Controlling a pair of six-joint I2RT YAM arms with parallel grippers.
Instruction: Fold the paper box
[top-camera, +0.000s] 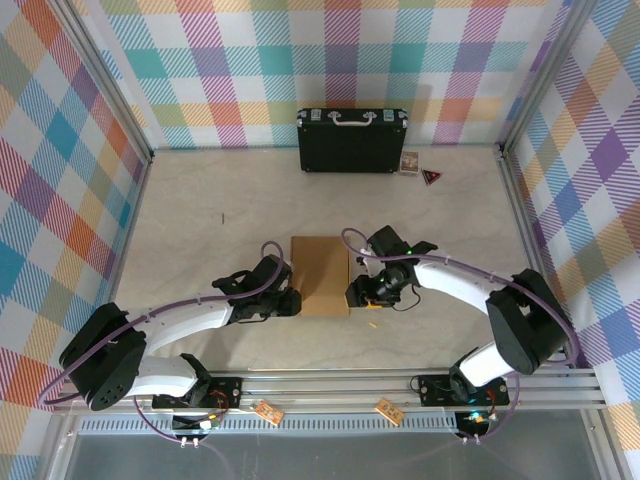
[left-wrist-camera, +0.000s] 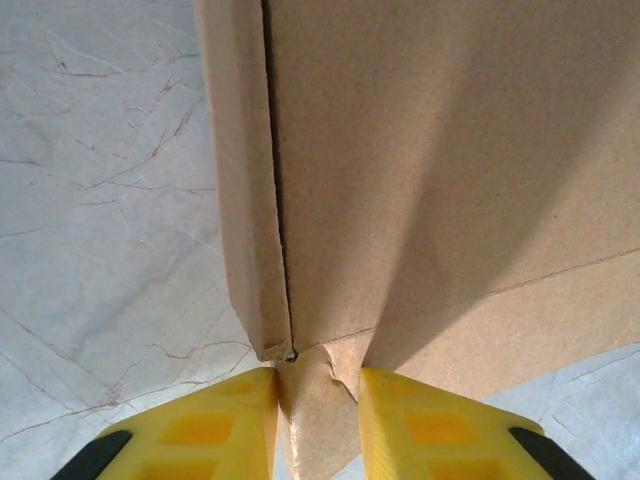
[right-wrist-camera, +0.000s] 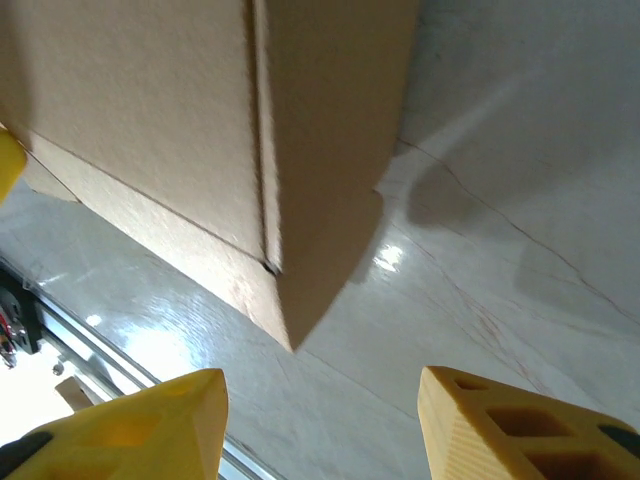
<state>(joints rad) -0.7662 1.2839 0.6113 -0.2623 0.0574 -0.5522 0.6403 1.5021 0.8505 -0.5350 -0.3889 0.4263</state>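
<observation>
The paper box is brown cardboard, lying mid-table between the two arms. My left gripper is at its near left corner. In the left wrist view the yellow fingers are shut on a cardboard flap that sticks out under the box. My right gripper is at the box's near right corner. Its yellow fingers stand apart with bare table between them, and the box corner hangs just ahead of them, untouched.
A black hard case with a silver handle stands at the back wall, with a small card and a dark triangle to its right. The metal rail runs along the near edge. Checked walls close in both sides.
</observation>
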